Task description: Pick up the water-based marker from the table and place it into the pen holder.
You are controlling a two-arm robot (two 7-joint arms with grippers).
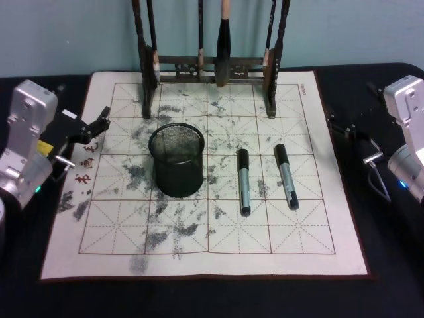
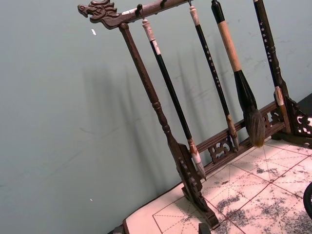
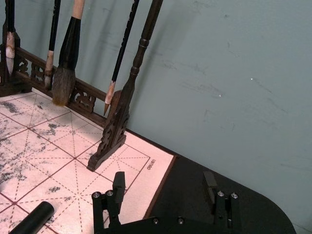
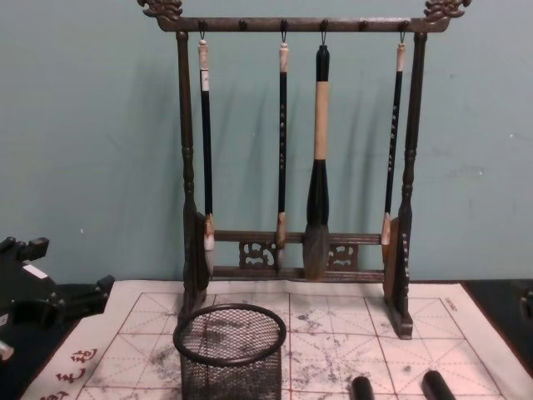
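Head view: high, steep look down on mat. Chest view: low, level, near pen holder, facing brush rack. Wrist views: low, close, oblique on brush rack ends.

Wire-mesh pen holder, dark wooden rack

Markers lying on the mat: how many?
2. One grey black-capped marker lies just right of the black wire-mesh pen holder; the second marker lies farther right. None appears hidden.

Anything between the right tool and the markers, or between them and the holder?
Nothing visible. The right tool, open, sits right of the mat; only bare mat separates it from the two markers, and them from the holder on their left.
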